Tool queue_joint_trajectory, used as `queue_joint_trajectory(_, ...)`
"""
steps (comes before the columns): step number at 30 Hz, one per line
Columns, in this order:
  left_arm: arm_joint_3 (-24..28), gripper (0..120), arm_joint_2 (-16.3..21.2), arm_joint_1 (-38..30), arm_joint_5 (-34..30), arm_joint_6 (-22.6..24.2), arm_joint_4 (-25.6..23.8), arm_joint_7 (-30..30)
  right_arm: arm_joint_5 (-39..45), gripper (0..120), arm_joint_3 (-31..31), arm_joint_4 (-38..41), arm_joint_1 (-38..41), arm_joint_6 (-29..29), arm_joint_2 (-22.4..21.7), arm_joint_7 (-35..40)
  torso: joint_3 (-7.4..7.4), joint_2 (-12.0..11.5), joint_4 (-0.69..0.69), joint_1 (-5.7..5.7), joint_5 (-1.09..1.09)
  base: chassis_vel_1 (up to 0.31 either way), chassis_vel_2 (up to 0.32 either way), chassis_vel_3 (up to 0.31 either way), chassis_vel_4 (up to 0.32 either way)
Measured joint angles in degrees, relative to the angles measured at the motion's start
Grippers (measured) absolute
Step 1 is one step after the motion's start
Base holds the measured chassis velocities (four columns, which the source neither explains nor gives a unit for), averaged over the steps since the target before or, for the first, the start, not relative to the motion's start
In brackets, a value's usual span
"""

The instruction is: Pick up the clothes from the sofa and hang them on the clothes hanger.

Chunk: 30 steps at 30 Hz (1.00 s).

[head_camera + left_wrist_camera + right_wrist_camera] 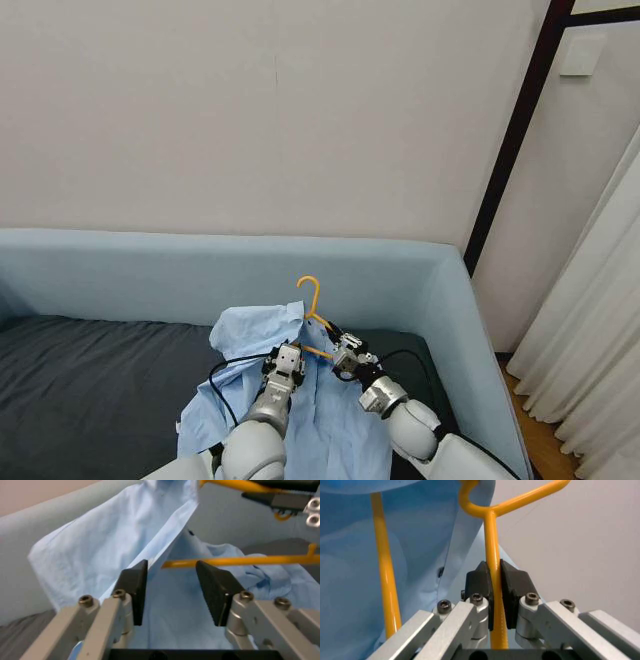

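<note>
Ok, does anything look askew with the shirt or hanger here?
Yes: the light blue shirt sits lopsided on the yellow hanger, bunched toward the robot's left, leaving the rod gripped by the shut right claw bare. The left claw is open at the shirt's front edge.

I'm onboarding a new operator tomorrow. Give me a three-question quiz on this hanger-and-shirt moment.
1. True or false: the right gripper is shut on the yellow hanger.
2. The left gripper, facing the blue shirt, is: A open; B shut on cloth; C shut on the bar.
3. Fill in: in the head view, the hanger's hook sticks out ____ the shirt's collar.

Key: 1 true; 2 A; 3 above.
</note>
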Motion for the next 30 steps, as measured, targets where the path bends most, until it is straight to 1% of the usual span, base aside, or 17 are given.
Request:
queue_joint_trajectory(3, -4.95, 62, 4.31, 5.07, 5.87, -4.71, -4.21, 5.32, -1.50, 5, 0.90, 0.01, -1.11, 0.36, -0.56, 0.18, 0.00, 0.01, 0.02, 0.00, -0.01, 0.000, 0.000, 0.000, 0.000)
queue_joint_trajectory(4, -4.95, 62, 4.31, 5.07, 5.87, -4.71, -4.21, 5.32, -1.50, 5, 0.90, 0.01, -1.11, 0.36, -0.56, 0.18, 0.00, 0.01, 0.02, 0.00, -0.01, 0.000, 0.000, 0.000, 0.000)
queue_joint_trajectory(5, -6.62, 67, 6.18, 5.68, 8.11, -7.21, -5.70, 8.03, -1.99, 5, 1.22, 0.01, -1.76, 0.55, -0.91, 0.19, 0.00, 0.01, 0.05, 0.00, 0.01, 0.000, 0.000, 0.000, 0.000)
queue_joint_trajectory(6, -7.42, 72, 7.83, 5.43, 8.67, -9.18, -6.67, 10.15, -2.32, 5, 1.63, 0.09, -2.49, 0.67, -1.24, 0.24, 0.00, 0.01, 0.01, -0.01, 0.01, 0.000, 0.000, 0.000, 0.000)
queue_joint_trajectory(8, -9.49, 82, 12.13, 3.49, 6.66, -12.80, -8.28, 14.89, -2.78, 5, 2.20, 0.37, -3.72, 0.74, -1.45, 0.34, 0.00, 0.01, -0.04, -0.01, 0.01, 0.000, 0.000, 0.000, 0.000)
queue_joint_trajectory(9, -9.49, 82, 12.13, 3.49, 6.66, -12.80, -8.28, 14.89, -2.78, 5, 2.20, 0.37, -3.72, 0.74, -1.45, 0.34, 0.00, 0.01, -0.04, -0.01, 0.01, 0.000, 0.000, 0.000, 0.000)
queue_joint_trajectory(12, -11.53, 93, 16.99, -0.55, 1.08, -17.85, -7.18, 22.03, -3.09, 5, 2.50, 0.97, -4.47, 0.78, -1.49, 0.50, 0.00, 0.01, -0.01, -0.01, 0.03, 0.000, 0.000, 0.000, 0.000)
queue_joint_trajectory(13, -11.50, 98, 18.53, -3.18, -1.39, -19.75, -5.38, 25.91, -3.18, 5, 2.48, 0.95, -4.32, 0.84, -1.49, 0.53, 0.00, 0.01, 0.02, -0.01, -0.01, 0.000, 0.000, 0.000, 0.000)
queue_joint_trajectory(14, -11.27, 99, 19.54, -5.05, -2.99, -20.77, -4.29, 28.18, -3.23, 5, 2.26, 0.84, -3.87, 0.96, -1.47, 0.54, 0.00, 0.01, -0.02, 0.00, -0.01, 0.000, 0.000, 0.000, 0.000)
queue_joint_trajectory(15, -11.27, 99, 19.54, -5.05, -2.99, -20.77, -4.29, 28.18, -3.23, 5, 2.26, 0.84, -3.87, 0.96, -1.47, 0.54, 0.00, 0.01, -0.02, 0.00, -0.01, 0.000, 0.000, 0.000, 0.000)
queue_joint_trajectory(17, -10.52, 100, 21.23, -8.38, -6.53, -22.05, -2.23, 32.45, -3.25, 5, 0.98, -0.23, -1.34, 1.58, -0.93, 0.51, 0.01, 0.01, -0.01, -0.01, 0.01, 0.000, 0.000, 0.000, 0.000)
queue_joint_trajectory(19, -8.63, 100, 21.94, -13.04, -9.99, -22.74, 1.05, 37.72, -3.40, 5, 0.00, -1.11, 0.79, 2.22, -0.28, 0.40, 0.00, 0.01, 0.05, 0.00, 0.00, 0.000, 0.000, 0.000, 0.000)
queue_joint_trajectory(22, -5.98, 100, 22.13, -18.40, -12.94, -24.07, 5.42, 42.77, -3.46, 5, -0.73, -1.70, 2.19, 2.59, 0.19, 0.24, 0.01, 0.00, 0.03, 0.00, 0.01, 0.000, 0.000, 0.000, 0.000)
queue_joint_trajectory(24, -0.84, 99, 20.72, -26.05, -14.23, -27.92, 12.12, 47.80, -3.26, 5, -1.03, -1.70, 2.66, 2.70, 0.31, 0.14, 0.01, 0.00, 0.04, 0.00, -0.05, 0.000, 0.000, 0.000, 0.000)
queue_joint_trajectory(26, 4.26, 97, 18.83, -34.15, -14.97, -32.39, 18.86, 53.05, -2.89, 5, -1.01, -1.46, 2.50, 2.80, 0.07, 0.12, 0.01, 0.00, -0.03, 0.01, 0.01, 0.000, 0.000, 0.000, 0.000)
queue_joint_trajectory(27, 4.26, 97, 18.83, -34.15, -14.97, -32.39, 18.86, 53.05, -2.89, 5, -1.01, -1.46, 2.50, 2.80, 0.07, 0.12, 0.01, 0.00, -0.03, 0.01, 0.01, 0.000, 0.000, 0.000, 0.000)
queue_joint_trajectory(30, 10.52, 95, 16.95, -42.79, -18.70, -35.88, 26.21, 65.07, -2.78, 5, -0.41, -0.61, 1.52, 2.98, -0.56, 0.08, 0.02, -0.01, -0.04, 0.01, 0.00, 0.000, 0.000, 0.000, 0.000)
